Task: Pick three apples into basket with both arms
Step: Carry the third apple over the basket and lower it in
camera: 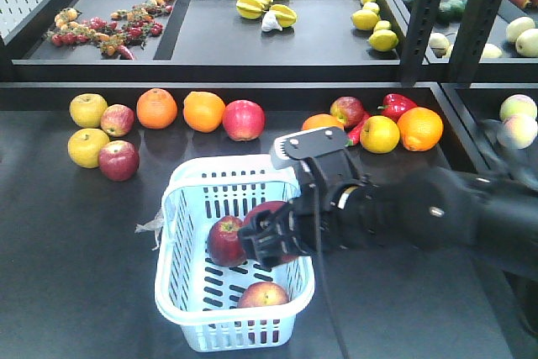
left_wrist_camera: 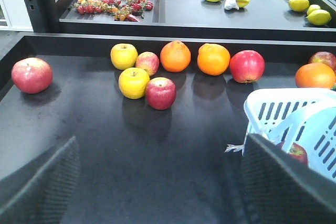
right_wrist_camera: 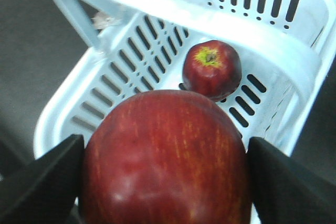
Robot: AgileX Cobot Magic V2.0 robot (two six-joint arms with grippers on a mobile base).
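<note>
A pale blue-white basket point(camera: 181, 208) sits on a dark shelf top and serves as the landmark here; the right gripper point(camera: 273, 240) reaches in over the basket's right rim, its fingers closed around a deep red apple point(right_wrist_camera: 167, 158) that fills the right wrist view; the held apple hangs above the slotted floor, inside the rim rather than outside it; directly beyond and below it, on the basket floor, lies a second apple point(right_wrist_camera: 212, 68) with its stem dimple facing up, and a third apple point(camera: 263, 296) rests toward the basket's near end in the front view; so the drop the task seems to call for is straight down, with the resting apple just beside the likely landing spot; the left gripper point(left_wrist_camera: 157, 182) hangs to the left of the basket, its fingers spread wide and holding nothing; behind the basket, along the back of the shelf, a row of oranges point(camera: 157, 108) and other loose fruit lies well apart from it.
</note>
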